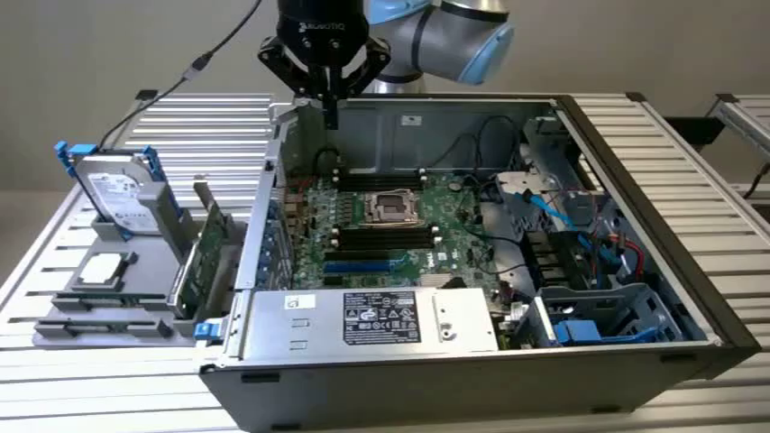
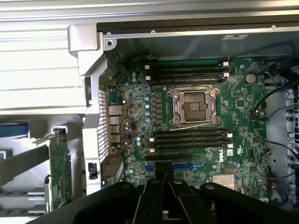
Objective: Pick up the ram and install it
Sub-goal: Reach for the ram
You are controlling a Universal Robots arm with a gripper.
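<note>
The robot arm's black pincer (image 1: 330,106) hangs over the far rim of an open dark-grey metal computer case (image 1: 457,126), which lies on its side on a slatted aluminium counter (image 1: 193,122). The fingers are pressed together. In the wrist view (image 2: 163,168) they meet in a narrow dark tip, and I can make out nothing between them.

Below them lies the green motherboard (image 1: 470,216) (image 2: 140,93). A square silver processor socket (image 1: 391,206) (image 2: 195,107) sits at its middle. Long black memory slots (image 1: 382,236) (image 2: 191,139) run in rows on both sides of the socket and look dark along their length.

A silver power-supply box with a black-and-white label (image 1: 379,317) fills the near end of the case. Blue cables (image 1: 547,212) loop on the exterior view's right.

Outside the case, on the exterior view's left, a grey plastic holder (image 1: 72,334) stands on the counter. It carries:
- an upright silver hard drive in a blue-handled frame (image 1: 114,191)
- a small square silver chip (image 1: 103,267) lying flat
- a large green expansion card with a metal bracket (image 1: 207,248) (image 2: 59,172), standing on edge just beside the case wall

Where the ram is I cannot tell. The dark strips along the holder's near end are too indistinct to identify.
</note>
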